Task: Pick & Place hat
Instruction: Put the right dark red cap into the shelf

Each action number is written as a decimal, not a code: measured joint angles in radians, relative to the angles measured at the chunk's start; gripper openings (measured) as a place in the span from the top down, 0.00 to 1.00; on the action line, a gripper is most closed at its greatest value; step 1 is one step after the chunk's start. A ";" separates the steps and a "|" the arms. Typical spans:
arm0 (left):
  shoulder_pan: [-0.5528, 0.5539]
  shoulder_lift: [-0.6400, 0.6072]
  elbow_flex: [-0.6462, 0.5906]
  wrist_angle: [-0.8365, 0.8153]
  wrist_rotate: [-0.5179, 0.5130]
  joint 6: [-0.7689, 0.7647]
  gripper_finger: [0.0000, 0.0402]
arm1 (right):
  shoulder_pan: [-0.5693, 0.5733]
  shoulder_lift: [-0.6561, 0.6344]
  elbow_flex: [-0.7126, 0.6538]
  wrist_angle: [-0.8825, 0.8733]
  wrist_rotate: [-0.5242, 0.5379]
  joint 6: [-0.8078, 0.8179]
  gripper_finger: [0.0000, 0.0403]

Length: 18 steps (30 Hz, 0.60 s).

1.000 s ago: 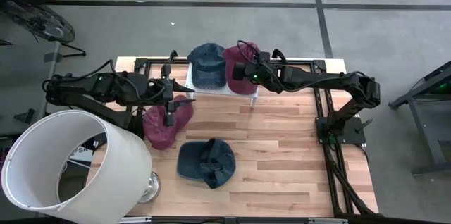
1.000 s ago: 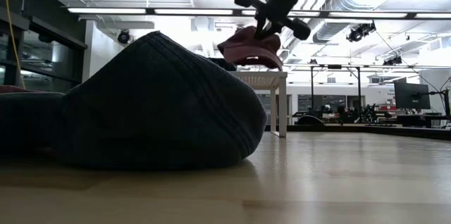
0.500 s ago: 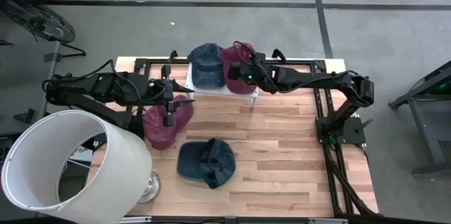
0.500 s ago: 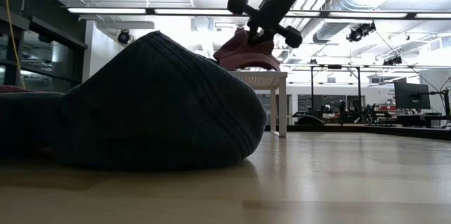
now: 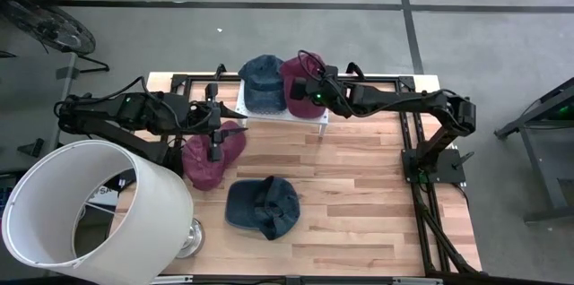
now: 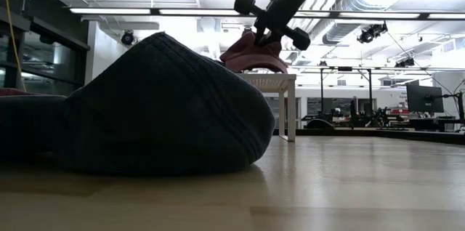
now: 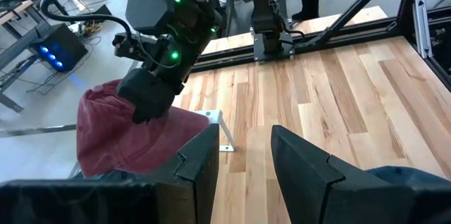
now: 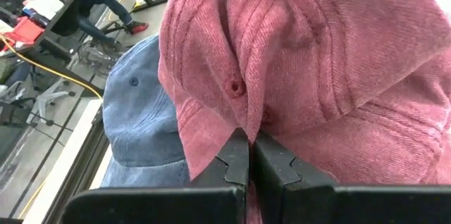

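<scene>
We see the red hat [image 5: 299,83] resting on the small white stand [image 5: 316,116] at the far edge of the tabletop [image 5: 359,195], right beside a blue hat [image 5: 263,82] that sits on the same stand. In the right wrist view the red hat [image 8: 317,69] fills the picture, and the right gripper [image 8: 250,155] has its jaws pressed together on a fold of the red cloth near the crown button. From above, the right gripper [image 5: 309,92] reaches in from the right side over the stand. The left gripper [image 5: 215,133] hangs over a second red hat [image 5: 208,155] lying on the tabletop, its jaws apart in its own wrist view. A second blue hat [image 5: 262,206] lies nearer the front. A large white lampshade [image 5: 85,213] stands at the front left corner.
</scene>
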<state>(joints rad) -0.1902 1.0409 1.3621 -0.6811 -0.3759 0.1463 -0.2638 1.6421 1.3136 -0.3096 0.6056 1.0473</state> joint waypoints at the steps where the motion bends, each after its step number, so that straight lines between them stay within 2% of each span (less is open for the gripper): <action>1: 0.000 0.000 0.000 0.000 0.000 0.000 0.68 | 0.000 0.000 0.000 0.000 -0.003 0.000 1.00; 18: 0.000 0.000 0.000 0.000 0.000 0.000 0.68 | -0.008 0.000 0.000 -0.002 -0.053 0.019 1.00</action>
<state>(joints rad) -0.1902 1.0409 1.3621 -0.6815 -0.3759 0.1467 -0.2714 1.6421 1.3136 -0.3120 0.5523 1.0660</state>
